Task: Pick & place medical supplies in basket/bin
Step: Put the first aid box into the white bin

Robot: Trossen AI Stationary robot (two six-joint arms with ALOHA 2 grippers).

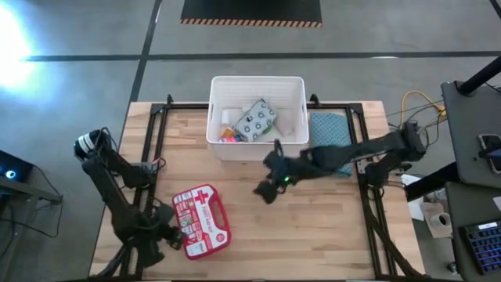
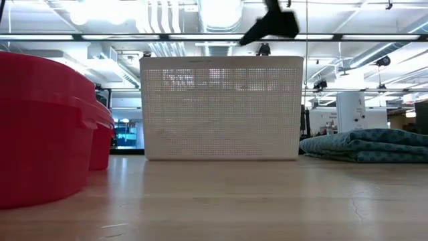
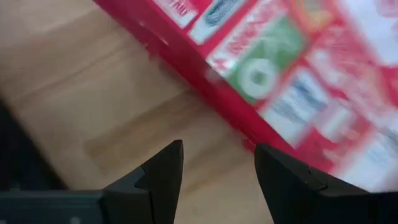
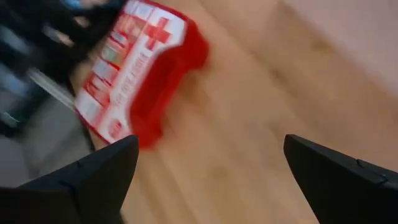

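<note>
Pale wood table (image 1: 313, 227) on grey concrete; blue cloth (image 1: 329, 129) beside white tub (image 1: 258, 82); left gripper (image 1: 174, 235) jaws apart by red case (image 1: 202, 222), right gripper (image 1: 270, 188) spread wide, empty

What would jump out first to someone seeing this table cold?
The red first-aid case lies alone on the near left of the table, with the left gripper open beside it. The white basket at the far edge already holds a patterned pack, and the right gripper, open and empty, hangs mid-table.
</note>
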